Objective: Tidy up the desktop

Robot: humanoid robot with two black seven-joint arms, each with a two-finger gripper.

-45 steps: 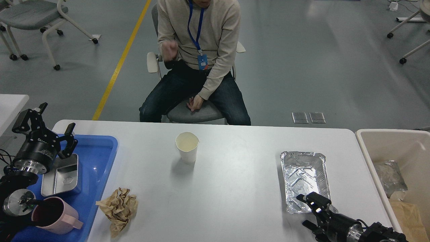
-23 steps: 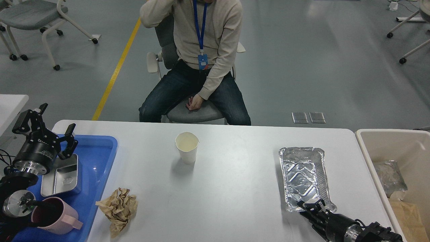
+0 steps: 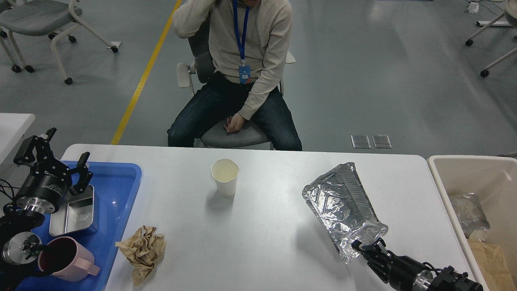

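Observation:
The white desktop point(image 3: 274, 226) fills the lower view. My right gripper point(image 3: 369, 248) at the bottom right is shut on the near end of a silver foil tray point(image 3: 341, 206), which is lifted and tilted, its far end up and to the left. My left gripper point(image 3: 56, 155) is open and empty above a steel box point(image 3: 74, 210) in the blue tray point(image 3: 117, 182) at the left. A paper cup point(image 3: 225, 176) stands upright mid-table. A crumpled brown paper point(image 3: 142, 250) lies at the front left.
A pink mug point(image 3: 66, 258) sits in the blue tray's near end. A beige bin point(image 3: 476, 202) with plastic and brown paper in it stands off the table's right edge. A seated person point(image 3: 238, 76) faces the table's far edge.
My right gripper closed on the foil tray's near end and lifted it; the tray now tilts up and leftward. My left gripper sank slightly. The person raised an arm.

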